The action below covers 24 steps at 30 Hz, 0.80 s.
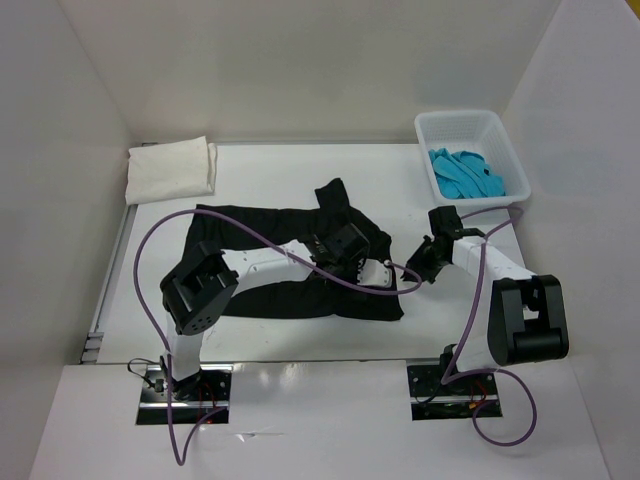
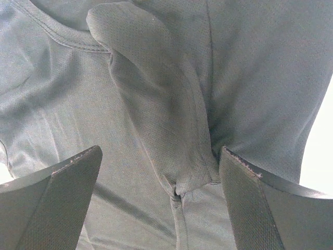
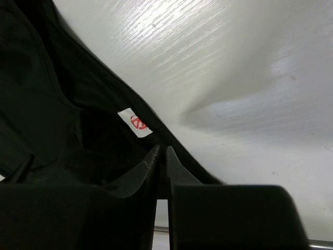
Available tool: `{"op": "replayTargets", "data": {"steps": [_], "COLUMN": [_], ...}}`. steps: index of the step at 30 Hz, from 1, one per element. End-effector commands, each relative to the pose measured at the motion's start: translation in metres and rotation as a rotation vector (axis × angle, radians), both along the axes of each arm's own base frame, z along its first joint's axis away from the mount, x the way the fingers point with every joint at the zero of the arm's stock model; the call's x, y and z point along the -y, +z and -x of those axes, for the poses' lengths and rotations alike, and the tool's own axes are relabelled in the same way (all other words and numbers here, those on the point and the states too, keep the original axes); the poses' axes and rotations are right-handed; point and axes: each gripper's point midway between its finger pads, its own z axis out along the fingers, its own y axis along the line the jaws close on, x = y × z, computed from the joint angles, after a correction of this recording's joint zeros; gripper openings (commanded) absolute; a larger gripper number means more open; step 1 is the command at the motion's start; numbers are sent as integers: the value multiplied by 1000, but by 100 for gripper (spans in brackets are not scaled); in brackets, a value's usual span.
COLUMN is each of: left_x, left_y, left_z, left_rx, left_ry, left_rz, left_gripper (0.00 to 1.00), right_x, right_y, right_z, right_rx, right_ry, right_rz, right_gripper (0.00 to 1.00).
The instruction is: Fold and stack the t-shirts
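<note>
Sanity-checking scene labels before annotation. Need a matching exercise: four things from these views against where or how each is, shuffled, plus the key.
1. black t-shirt
2. white folded shirt
3. blue cloth
4. left gripper

A. inside the white basket
B. far-left corner
C. open over dark fabric
D. spread out in the middle

Pairs: 1-D, 2-B, 3-A, 4-C

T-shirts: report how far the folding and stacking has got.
Done: one white folded garment lies at the far left. In hand: the black t-shirt is spread but unfolded, left gripper open over it, right gripper shut at its edge. Remaining: blue garments wait in the basket.
</note>
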Motion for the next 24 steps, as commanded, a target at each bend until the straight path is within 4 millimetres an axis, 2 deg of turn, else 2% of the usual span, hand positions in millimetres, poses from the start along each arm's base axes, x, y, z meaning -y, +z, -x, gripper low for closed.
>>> {"op": "replayTargets", "data": {"steps": [1,3,5,8,10,12,20,21,24], "left_x": [8,5,5,-7,-13,-18,-28,-26,-36], "left_y": [9,6,7,0,7,9,16,15,6], "left_z": [-6,-7,-15,-32,-51,-61,-77,-78,-91], "left_rx": [25,33,73,95,98,91,97,93,65], "left_ry": [-1,6,28,105,167,210,237,246,312], "left_rz": [30,21,22,10,34,44,53,58,52], "left_gripper": [98,98,98,98,98,98,98,98,99], "right_x": [-5,-5,-5,-5,-5,-5,-5,-5,-5], "right_y": [-2,-3,-3,-3,-3,-3,-3,-3,-3], "right_z": [2,5,5,5,5,5,5,5,5], "right_rx": [9,-1,-1,-1,-1,-1,-1,-1,-1], "right_ry": [35,30,30,30,30,30,30,30,30], "right_rz": [19,28,28,28,28,28,28,28,28], "right_gripper": [14,22,23,23,23,23,23,23,23]}}
